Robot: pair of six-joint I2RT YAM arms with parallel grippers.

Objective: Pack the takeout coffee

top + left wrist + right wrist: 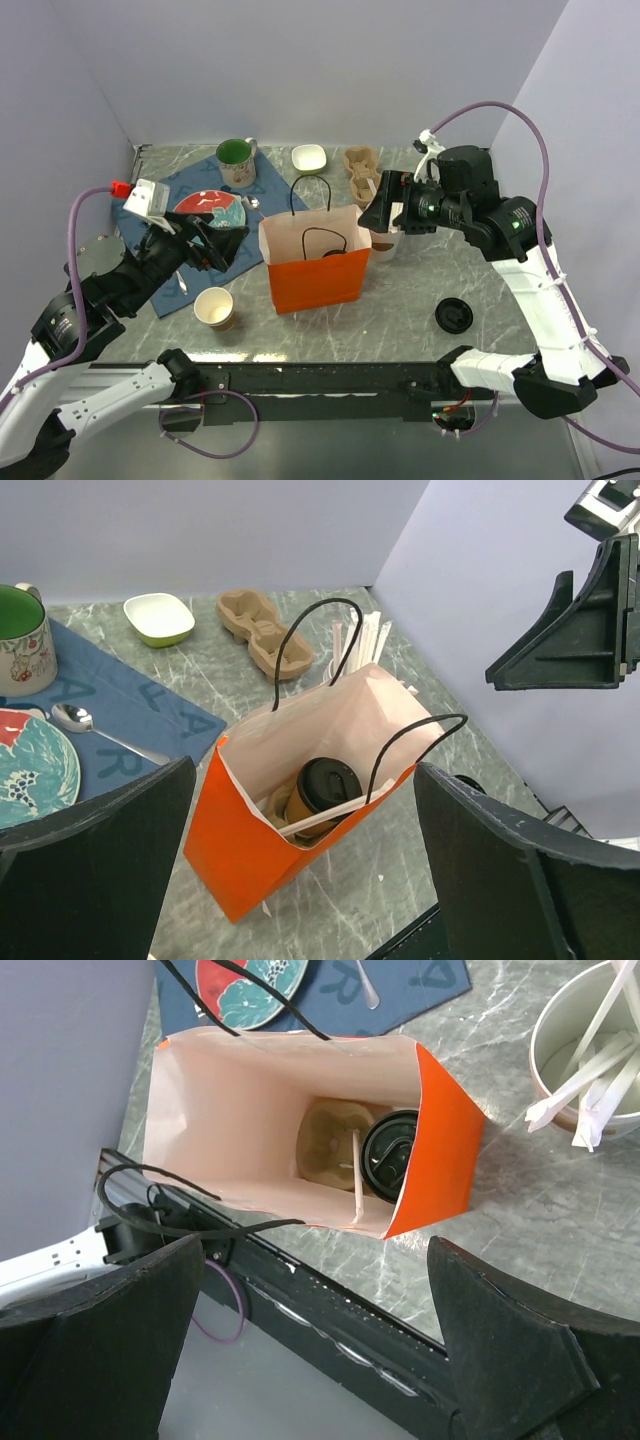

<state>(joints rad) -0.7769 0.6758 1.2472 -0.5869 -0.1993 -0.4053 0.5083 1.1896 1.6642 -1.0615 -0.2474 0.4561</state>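
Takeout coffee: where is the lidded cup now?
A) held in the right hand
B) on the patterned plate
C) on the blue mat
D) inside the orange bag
D: both wrist views show the takeout coffee, black lid up, sitting at the bottom of the orange bag.

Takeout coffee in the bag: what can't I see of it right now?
Left wrist: takeout coffee shows only its lid and upper side; the orange bag wall hides its base.
Right wrist: lid alone shows; cup body hidden beneath it.
Top external: bag's near wall hides it entirely.
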